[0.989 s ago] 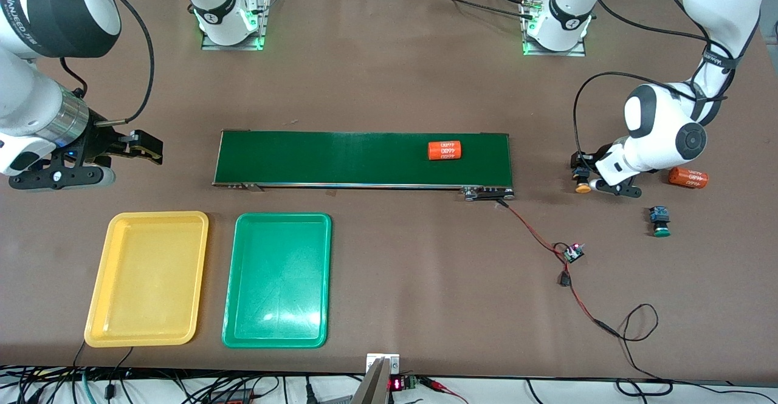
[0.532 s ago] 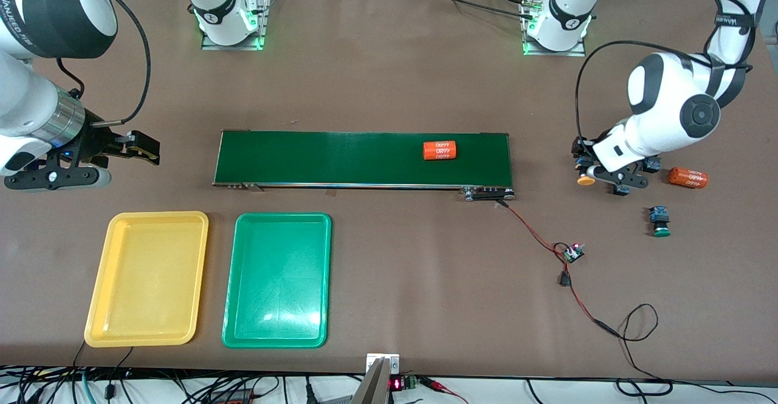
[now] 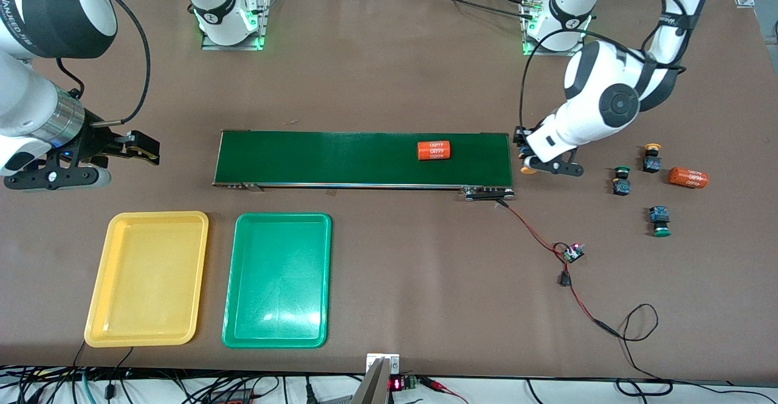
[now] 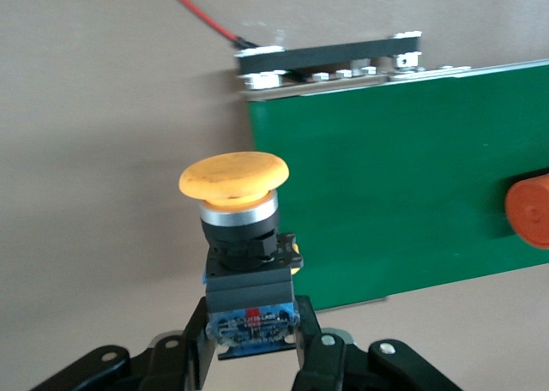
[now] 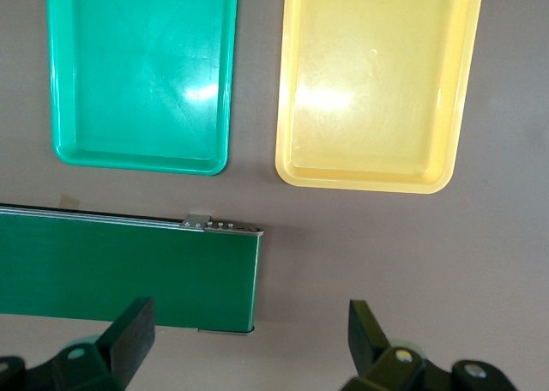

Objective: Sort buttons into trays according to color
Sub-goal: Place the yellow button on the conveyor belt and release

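My left gripper (image 3: 532, 162) (image 4: 250, 333) is shut on the blue-and-black body of a yellow-capped button (image 4: 233, 175) (image 3: 529, 170). It hangs just off the left arm's end of the conveyor belt (image 3: 364, 158). Three more buttons stand on the table toward the left arm's end: a yellow one (image 3: 652, 157) and two green ones (image 3: 621, 180) (image 3: 659, 222). The yellow tray (image 3: 146, 279) (image 5: 373, 82) and green tray (image 3: 278, 279) (image 5: 141, 74) lie side by side, nearer the front camera than the belt. My right gripper (image 3: 141, 147) (image 5: 249, 339) waits open above the table off the belt's other end.
One orange cylinder (image 3: 434, 150) (image 4: 527, 213) lies on the belt (image 4: 412, 177) (image 5: 129, 271), another (image 3: 688, 177) on the table beside the buttons. A red-and-black wire (image 3: 535, 234) runs from the belt's end to a small board (image 3: 572, 252).
My left arm has carried the yellow button from the group of buttons to the belt's end, uncovering two buttons. The cylinder on the belt has crept toward the right arm's end. The right arm barely moved.
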